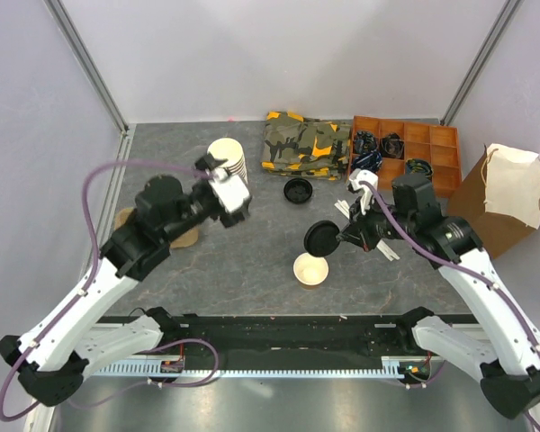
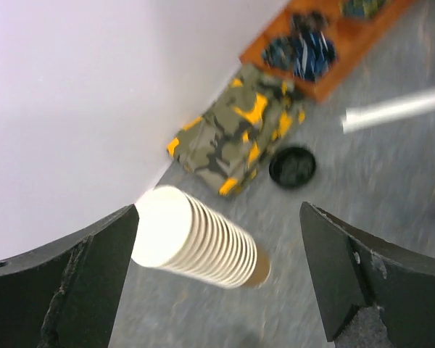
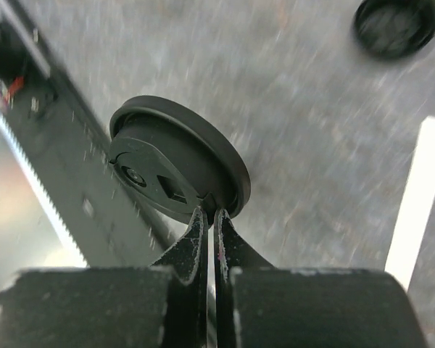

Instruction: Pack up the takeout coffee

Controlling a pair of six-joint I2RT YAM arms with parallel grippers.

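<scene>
Right wrist view: the right gripper (image 3: 209, 215) has its fingers pressed together on the rim of the black lid (image 3: 175, 161), which is held tilted at mid-frame. The gripper body fills the bottom edge. The surroundings are blurred (a loose lid (image 3: 391, 25) at upper right is cut by the frame edge, and a white strip (image 3: 422, 196) runs off the right side).

Left wrist view: the left gripper (image 2: 219, 210) is spread wide, with both fingers (image 2: 94, 279) cut off at the lower corners. A stack of cups (image 2: 203, 243) shows between them, soft in focus. Contact with it cannot be judged.

Top external view: the paper cup (image 1: 310, 270) stands uncovered at lower centre of the table (image 1: 243, 270). The held lid is just above it in frame; whether they touch cannot be told. Bare table lies left of the cup. At the upper edge sit a camouflage cloth (image 1: 306, 144) and an orange tray (image 1: 432, 153), whose contents are too small to identify. A paper bag (image 1: 508, 193) stands at far right, beyond the right arm.
</scene>
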